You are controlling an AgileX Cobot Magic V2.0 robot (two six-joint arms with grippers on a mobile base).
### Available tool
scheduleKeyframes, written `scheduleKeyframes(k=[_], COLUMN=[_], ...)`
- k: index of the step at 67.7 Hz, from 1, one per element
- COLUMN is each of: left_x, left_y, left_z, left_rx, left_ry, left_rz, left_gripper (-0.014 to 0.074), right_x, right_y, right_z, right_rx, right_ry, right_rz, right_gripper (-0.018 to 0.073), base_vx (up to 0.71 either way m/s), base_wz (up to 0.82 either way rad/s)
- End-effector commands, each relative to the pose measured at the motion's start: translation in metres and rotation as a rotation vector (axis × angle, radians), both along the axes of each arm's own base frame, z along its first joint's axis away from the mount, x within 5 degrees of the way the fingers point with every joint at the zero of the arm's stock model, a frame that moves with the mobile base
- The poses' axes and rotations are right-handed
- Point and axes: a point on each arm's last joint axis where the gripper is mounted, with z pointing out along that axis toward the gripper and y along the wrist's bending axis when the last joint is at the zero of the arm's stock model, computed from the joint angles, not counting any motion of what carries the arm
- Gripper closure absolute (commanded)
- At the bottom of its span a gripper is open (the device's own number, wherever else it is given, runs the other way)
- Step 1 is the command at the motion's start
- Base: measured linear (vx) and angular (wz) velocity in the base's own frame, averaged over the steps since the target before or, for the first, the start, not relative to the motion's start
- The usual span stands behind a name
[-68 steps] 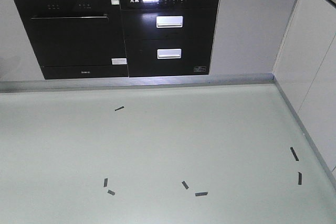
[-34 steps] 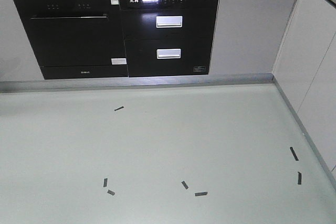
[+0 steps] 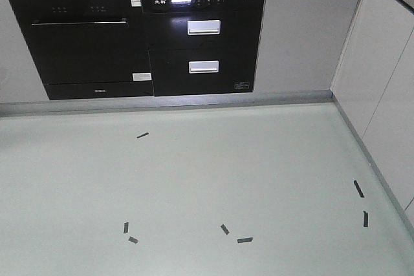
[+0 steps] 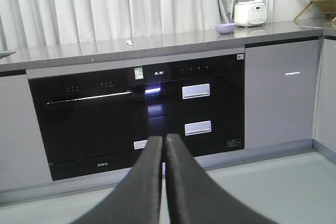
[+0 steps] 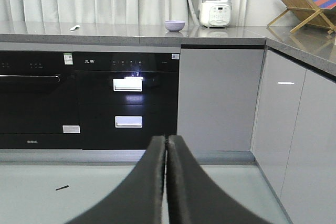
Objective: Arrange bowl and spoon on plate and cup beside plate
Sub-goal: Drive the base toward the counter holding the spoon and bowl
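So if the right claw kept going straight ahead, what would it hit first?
Probably the black drawer unit, near its right edge beside the grey cabinet door. The shut right gripper has only open floor before it; depth is unclear.

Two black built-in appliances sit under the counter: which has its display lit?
The appliance with two white drawer handles; a bright white readout glows on its top panel. The appliance with the long bar handle shows no such glow.

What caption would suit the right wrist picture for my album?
Shut right claw faces kitchen cabinets; lavender bowl sits on the grey countertop beside a white blender.
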Motion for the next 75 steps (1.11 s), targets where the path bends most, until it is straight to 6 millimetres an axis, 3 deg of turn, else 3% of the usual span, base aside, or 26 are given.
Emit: scheduleKeyframes(k=[1,75], left_x=[-0.0025,-0.0025], left_y=[0.0,0.0], left_z=[0.0162,0.0162], left_rx=[-0.022,-0.022], left_ry=[-0.107,-0.107], left_rz=[-0.006,-0.006], left_gripper=[0.0603,0.0603], right_x=[-0.0012,-0.0012], right_y=[-0.0001,-0.0001], right_z=[0.0062,0.0062], right_rx=[-0.009,-0.009], right_ry=[-0.084,-0.084], right_rz=[-0.003,-0.003], right_gripper=[0.0564,0.0564], base_vx=[0.03,0.09], base_wz=[-0.05,0.03])
